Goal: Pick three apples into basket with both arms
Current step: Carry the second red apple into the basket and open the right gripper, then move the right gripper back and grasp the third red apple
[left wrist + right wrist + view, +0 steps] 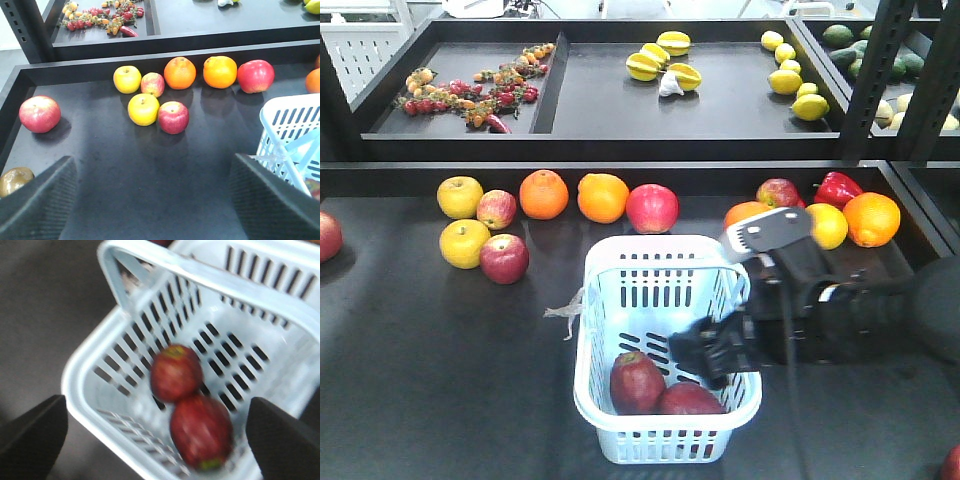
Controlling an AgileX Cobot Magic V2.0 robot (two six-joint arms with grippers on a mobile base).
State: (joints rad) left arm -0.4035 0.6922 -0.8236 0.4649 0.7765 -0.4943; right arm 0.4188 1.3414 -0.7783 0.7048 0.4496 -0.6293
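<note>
Two apples (pixel 176 372) in basket (pixel 600 400), no legible writing; left fingers (pixel 40 200) apart, right fingers (pixel 30 432) apart, empty

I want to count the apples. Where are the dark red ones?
Two dark red apples lie touching inside the white basket, near its front wall.

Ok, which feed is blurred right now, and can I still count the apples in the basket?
Right wrist view is motion-blurred, yet two apples show in the basket. Front view is sharp and shows two as well, beside the right gripper. Left wrist view is sharp, with soft shadows under the fruit.
</note>
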